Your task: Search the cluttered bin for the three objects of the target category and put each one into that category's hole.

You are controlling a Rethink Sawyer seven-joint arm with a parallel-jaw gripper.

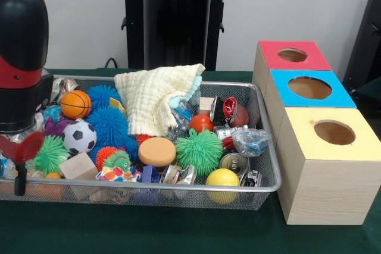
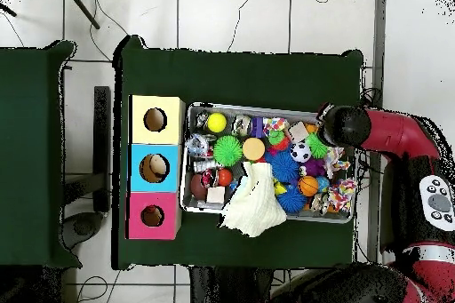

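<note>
Clutter fills the wire-mesh bin (image 1: 262, 184) at centre frame on the green surface (image 1: 178, 233): balls, spiky toys, cans, a cream cloth (image 1: 156, 102). The arm (image 1: 21, 52) hangs at the left edge; whether its fingers are parted cannot be told. Three holed boxes (image 1: 324, 165) stand right.

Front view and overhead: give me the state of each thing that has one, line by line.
Gripper: over the bin's end farthest from the boxes; open or shut cannot be told.
Wire mesh bin: full, cluttered.
Cream cloth: crumpled, draped over the bin's rim on the robot's side.
Red-topped box: upright, hole open.
Blue-topped box: upright, hole open.
Yellow-topped box: upright, hole open.
</note>
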